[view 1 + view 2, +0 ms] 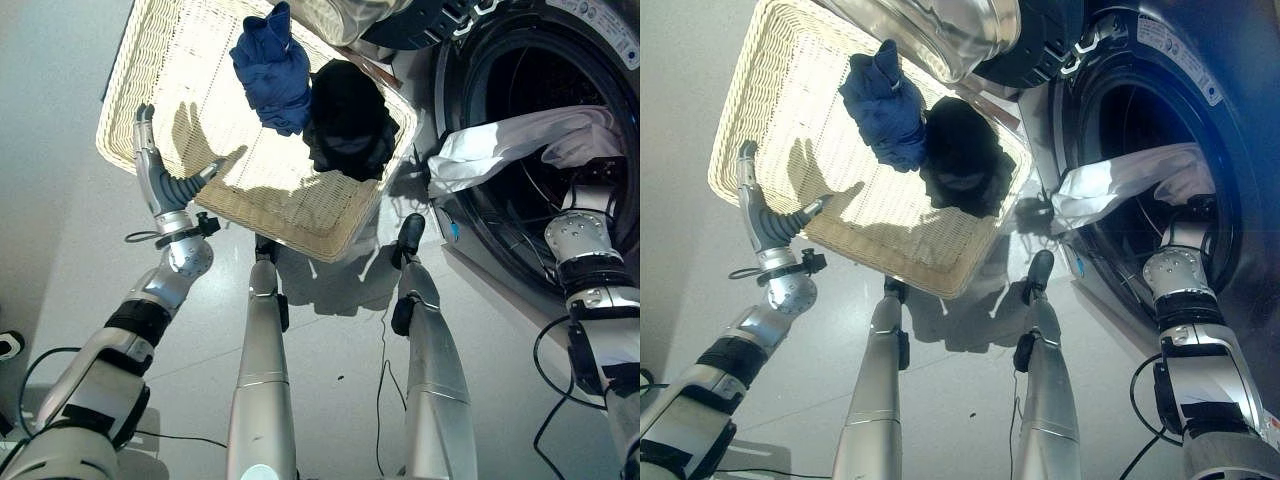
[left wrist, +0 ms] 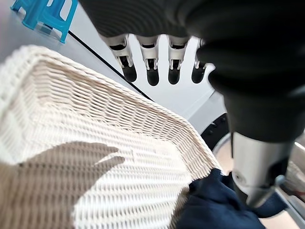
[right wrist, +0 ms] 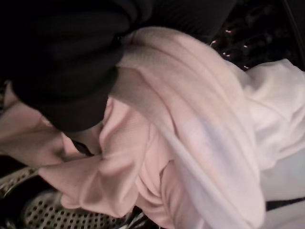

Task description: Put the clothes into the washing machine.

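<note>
Pale cloth (image 1: 510, 145) hangs half out of the washing machine (image 1: 600, 60), so I hold my right hand (image 3: 71, 90) in the drum; I cannot tell its fingers. My left hand (image 1: 160, 180), fingers spread, hovers over the wicker basket (image 1: 150, 60) holding a blue garment (image 1: 272, 65) and a black garment (image 1: 348, 118).

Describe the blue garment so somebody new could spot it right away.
Find the pale wicker basket beside the washing machine. At its end nearest the machine lie two bunched garments; the blue garment is the royal blue one, beside the black garment.

No text, label or number can be read anywhere.
</note>
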### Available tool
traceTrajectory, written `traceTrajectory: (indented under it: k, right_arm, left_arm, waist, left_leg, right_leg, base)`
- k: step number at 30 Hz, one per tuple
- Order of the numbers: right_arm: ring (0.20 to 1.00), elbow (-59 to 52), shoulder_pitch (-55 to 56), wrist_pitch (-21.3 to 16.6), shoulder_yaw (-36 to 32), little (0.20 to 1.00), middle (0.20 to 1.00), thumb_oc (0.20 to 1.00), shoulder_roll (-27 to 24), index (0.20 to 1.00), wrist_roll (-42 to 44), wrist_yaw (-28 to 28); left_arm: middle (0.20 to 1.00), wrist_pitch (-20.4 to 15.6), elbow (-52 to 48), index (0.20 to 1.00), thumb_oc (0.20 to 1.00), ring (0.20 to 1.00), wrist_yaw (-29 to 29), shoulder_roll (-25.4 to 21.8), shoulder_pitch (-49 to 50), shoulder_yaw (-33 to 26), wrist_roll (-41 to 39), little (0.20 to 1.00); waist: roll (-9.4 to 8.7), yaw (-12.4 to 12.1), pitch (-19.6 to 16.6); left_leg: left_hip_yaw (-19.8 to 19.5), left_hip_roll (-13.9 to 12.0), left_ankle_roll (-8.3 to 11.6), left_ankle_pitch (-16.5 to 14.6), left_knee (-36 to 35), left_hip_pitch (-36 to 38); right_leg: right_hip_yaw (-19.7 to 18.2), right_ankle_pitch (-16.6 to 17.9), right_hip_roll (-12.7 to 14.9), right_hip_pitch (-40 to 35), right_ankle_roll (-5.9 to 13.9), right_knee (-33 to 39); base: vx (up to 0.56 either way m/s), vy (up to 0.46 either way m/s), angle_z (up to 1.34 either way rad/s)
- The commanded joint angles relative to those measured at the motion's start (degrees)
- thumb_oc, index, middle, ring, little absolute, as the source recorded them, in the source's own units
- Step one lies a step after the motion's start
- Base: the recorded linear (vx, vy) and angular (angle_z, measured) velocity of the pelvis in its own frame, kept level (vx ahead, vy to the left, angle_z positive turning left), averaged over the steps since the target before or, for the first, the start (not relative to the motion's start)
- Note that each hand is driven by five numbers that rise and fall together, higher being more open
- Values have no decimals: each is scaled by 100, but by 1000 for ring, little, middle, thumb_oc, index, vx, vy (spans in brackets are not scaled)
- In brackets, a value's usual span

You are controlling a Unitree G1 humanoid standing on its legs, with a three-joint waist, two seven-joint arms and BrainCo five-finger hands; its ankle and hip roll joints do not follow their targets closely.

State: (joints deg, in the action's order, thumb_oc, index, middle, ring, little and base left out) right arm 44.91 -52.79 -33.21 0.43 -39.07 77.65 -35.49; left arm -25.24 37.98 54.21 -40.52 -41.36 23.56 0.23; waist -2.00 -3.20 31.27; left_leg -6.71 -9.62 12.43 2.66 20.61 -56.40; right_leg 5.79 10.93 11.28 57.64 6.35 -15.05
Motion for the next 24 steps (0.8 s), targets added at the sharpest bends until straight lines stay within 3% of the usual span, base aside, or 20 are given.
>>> traceTrajectory:
  k: [1, 2, 3, 8, 9, 11, 13, 16, 19, 24]
  right_arm:
    - [263, -173, 23, -293, -692, 263, 263, 263, -1994, 263, -520, 81]
    - [467, 35, -39, -213, -640, 467, 467, 467, -1995, 467, -412, 242]
    - [1000, 307, -121, -31, -572, 1000, 1000, 1000, -1966, 1000, -381, 413]
    - [1000, 925, -410, 510, -78, 1000, 1000, 1000, -1741, 1000, -865, 137]
    - [1000, 1077, -459, 827, 48, 1000, 1000, 1000, -1721, 1000, -1208, -26]
    - [1000, 1311, -850, 1723, 950, 1000, 1000, 1000, -1724, 1000, -3382, -1152]
    - [1000, 1393, -1083, 2413, 1392, 1000, 1000, 1000, -1723, 1000, -4150, -1444]
    - [1000, 1882, -1800, 3771, 2417, 1000, 1000, 1000, -1708, 1000, -5489, -1456]
    - [1000, 2232, -2415, 4554, 3318, 1000, 1000, 1000, -1633, 1000, -6298, -1447]
    - [1000, 2356, -2684, 4864, 3735, 1000, 1000, 1000, -1436, 1000, -6588, -1435]
  left_arm:
    - [1000, -44, 278, 1000, 1000, 1000, -236, -377, -251, -156, -148, 1000]
    - [1000, -83, 390, 1000, 1000, 1000, -296, -384, -352, -109, -134, 1000]
    - [1000, -99, 495, 1000, 1000, 1000, -354, -370, -482, -39, -103, 1000]
    - [1000, -94, 744, 1000, 1000, 1000, -378, -288, -925, 307, 140, 1000]
    - [1000, -84, 786, 1000, 1000, 1000, -385, -277, -1023, 374, 240, 1000]
    - [1000, 38, 857, 1000, 1000, 1000, -332, -240, -1405, 728, 389, 1000]
    - [1000, 88, 877, 1000, 1000, 1000, -349, -238, -1572, 871, 400, 1000]
    - [1000, 148, 1045, 1000, 1000, 1000, -457, -193, -2049, 1191, 357, 1000]
    - [1000, 115, 1184, 1000, 1000, 1000, -544, -161, -2423, 1431, 258, 1000]
    - [1000, 92, 1266, 1000, 1000, 1000, -526, -76, -2647, 1600, 180, 1000]
  waist:
    - [-500, 215, -147]
    - [-488, 208, -147]
    - [-459, 193, -147]
    - [-359, 129, -147]
    - [-352, 121, -147]
    - [-318, 94, -147]
    - [-314, 88, -147]
    - [-295, 74, -147]
    - [-249, 57, -147]
    - [-171, 36, -147]
  left_leg:
    - [-96, 451, -621, 4, -336, 415]
    - [-103, 475, -627, 3, -339, 433]
    - [-107, 503, -635, 8, -362, 447]
    - [-136, 567, -672, 34, -416, 429]
    - [-132, 576, -677, 38, -423, 428]
    - [-155, 630, -707, 60, -418, 348]
    - [-154, 636, -717, 61, -403, 323]
    - [-135, 639, -737, 56, -355, 244]
    - [-129, 663, -765, 62, -365, 171]
    - [-110, 716, -775, 67, -408, 119]
  right_leg:
    - [212, 7, -177, -357, 539, -165]
    - [211, 6, -174, -376, 536, -155]
    - [211, 11, -167, -385, 533, -141]
    - [223, 34, -116, -351, 535, -130]
    - [226, 41, -113, -348, 536, -127]
    - [243, 110, -97, -279, 548, -82]
    - [255, 130, -86, -259, 553, -70]
    - [279, 150, -67, -198, 552, -63]
    - [308, 162, -58, -137, 548, -35]
    - [324, 170, -45, -66, 550, 5]
  base:
    - [6, 10, -8]
    - [0, 0, 0]
    - [0, 0, 0]
    - [4, -11, 5]
    - [2, -52, 5]
    - [-11, -45, 6]
    - [-16, -13, 10]
    - [-13, -22, 8]
    - [-6, -7, 1]
    - [-5, 1, 1]
